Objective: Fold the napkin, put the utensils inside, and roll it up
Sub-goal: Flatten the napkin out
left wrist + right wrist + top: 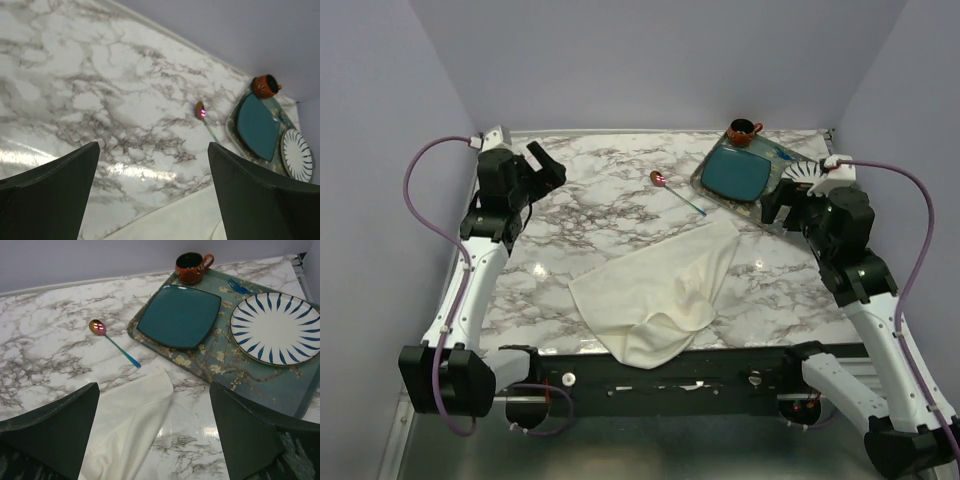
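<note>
napkin [660, 290]: soft matt cloth, creased. spoon [117, 346]: shiny metal, iridescent pink bowl, teal handle. surface [600, 200]: glossy marble-look, shows glare. square plate [180, 315]: smooth glazed teal.

The light is bright and even and comes from above; shadows are soft and short. White glare lies on the glossy marble table [536, 268], in both wrist views too. The dark fingers [45, 200] near the wrist cameras look slightly blurred; the top view is rather sharp.
</note>
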You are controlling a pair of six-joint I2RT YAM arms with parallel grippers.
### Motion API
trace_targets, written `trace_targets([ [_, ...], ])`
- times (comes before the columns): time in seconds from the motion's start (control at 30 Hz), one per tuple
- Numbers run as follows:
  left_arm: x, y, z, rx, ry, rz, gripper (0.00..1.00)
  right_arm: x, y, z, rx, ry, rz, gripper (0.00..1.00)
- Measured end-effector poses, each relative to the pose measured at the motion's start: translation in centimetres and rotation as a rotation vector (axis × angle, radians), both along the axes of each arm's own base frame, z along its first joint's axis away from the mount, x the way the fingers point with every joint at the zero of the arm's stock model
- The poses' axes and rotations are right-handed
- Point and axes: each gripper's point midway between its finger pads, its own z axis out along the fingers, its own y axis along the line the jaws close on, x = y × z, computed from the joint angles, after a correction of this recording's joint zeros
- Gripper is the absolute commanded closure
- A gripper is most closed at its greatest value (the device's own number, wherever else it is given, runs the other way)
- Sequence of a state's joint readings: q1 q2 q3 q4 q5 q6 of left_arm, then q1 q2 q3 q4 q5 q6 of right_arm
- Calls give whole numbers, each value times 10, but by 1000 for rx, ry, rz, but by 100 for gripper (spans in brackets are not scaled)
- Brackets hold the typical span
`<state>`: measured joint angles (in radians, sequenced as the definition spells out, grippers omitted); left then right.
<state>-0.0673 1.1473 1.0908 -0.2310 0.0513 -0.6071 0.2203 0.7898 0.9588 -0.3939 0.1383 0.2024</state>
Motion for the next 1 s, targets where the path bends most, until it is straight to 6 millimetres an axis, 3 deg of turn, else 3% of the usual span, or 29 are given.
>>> trace_targets([
  [0.07,0,1,-25,-3,88,21,1,9,8,-12,1,57,30,0],
  [0.17,-10,3,-91,5,282,53,1,14,28,-44,27,166,122,3],
  [0.23,-41,6,-154,11,467,77,1,10,43,-73,70,256,177,3],
  [0.37,-97,7,-214,7,663,104,2,-20,72,-138,137,447,263,7],
  [0.47,-119,2,-223,-12,691,106,2,-65,100,-191,208,623,335,12],
  [0.63,-147,-13,-235,-65,720,101,4,-118,112,-240,294,794,333,17],
  [0.8,-165,-19,-258,-95,809,100,7,-134,115,-264,333,863,313,23],
  [0.83,-168,-19,-261,-98,821,100,12,-135,117,-267,337,876,312,23],
  [0.9,-171,-21,-264,-111,837,96,17,-136,121,-273,341,897,314,28],
  [1.0,-168,-27,-264,-147,824,83,21,-138,132,-274,350,894,354,29],
])
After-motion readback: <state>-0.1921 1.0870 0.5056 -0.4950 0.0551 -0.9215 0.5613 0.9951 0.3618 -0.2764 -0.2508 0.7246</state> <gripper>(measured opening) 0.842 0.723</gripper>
